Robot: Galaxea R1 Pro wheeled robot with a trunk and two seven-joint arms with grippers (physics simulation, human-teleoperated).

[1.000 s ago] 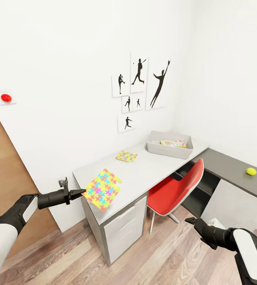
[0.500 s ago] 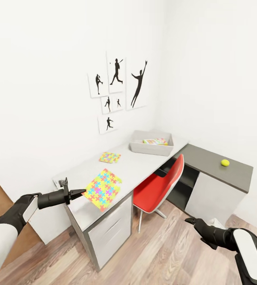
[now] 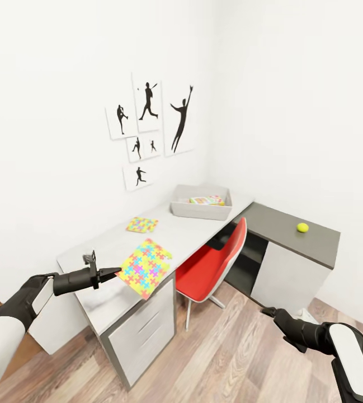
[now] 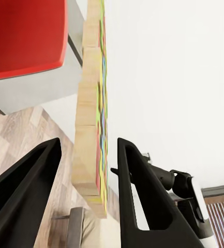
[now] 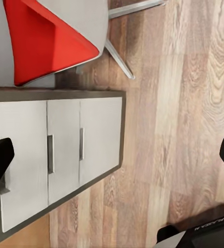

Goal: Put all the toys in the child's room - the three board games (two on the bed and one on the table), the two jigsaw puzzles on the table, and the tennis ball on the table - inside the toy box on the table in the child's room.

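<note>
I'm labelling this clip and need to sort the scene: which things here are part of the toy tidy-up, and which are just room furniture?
Part of the job:
held puzzle, in the left gripper
second puzzle, on the desk
ball
toy box, a board game inside

Just there:
red chair
wall prints
drawers

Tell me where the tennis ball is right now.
In the head view the tennis ball sits on the dark grey section of the table, to the right, well beyond the toy box and the red chair.
</note>
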